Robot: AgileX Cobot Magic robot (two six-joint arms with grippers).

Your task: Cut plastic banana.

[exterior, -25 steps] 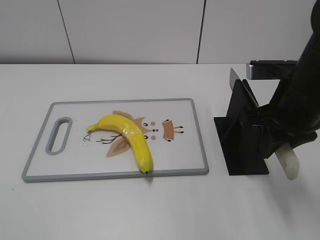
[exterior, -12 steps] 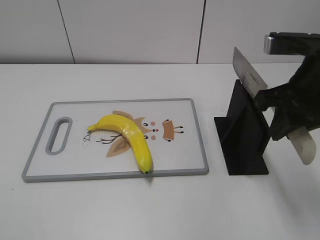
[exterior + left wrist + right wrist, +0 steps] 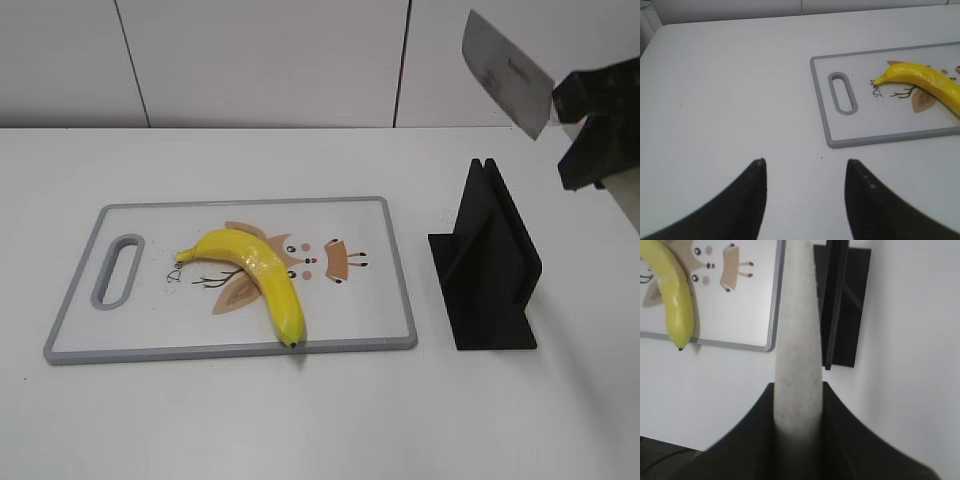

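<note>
Nearest you on the left, your left gripper (image 3: 805, 200) hangs high over bare white table (image 3: 730, 90), its jaws spread apart with nothing between them. Beyond it lies the grey-rimmed cutting board (image 3: 400, 290), its slotted handle toward the left. The plastic banana (image 3: 255, 275) lies flat on that board, curved, its stem pointing toward the handle side and its black tip resting right at the board's near rim. A cartoon print shows on the board under and beside the banana.

To the right of the board, standing apart from it on the table, you see the black knife stand (image 3: 487, 265), its slot vacant. Above and behind the stand, your right gripper (image 3: 598, 130) is raised high at the edge of the exterior view, its jaws clenched on the pale handle of the knife (image 3: 505, 70). The broad blade slants up and to the left, clear of the stand, against the wall behind.
</note>
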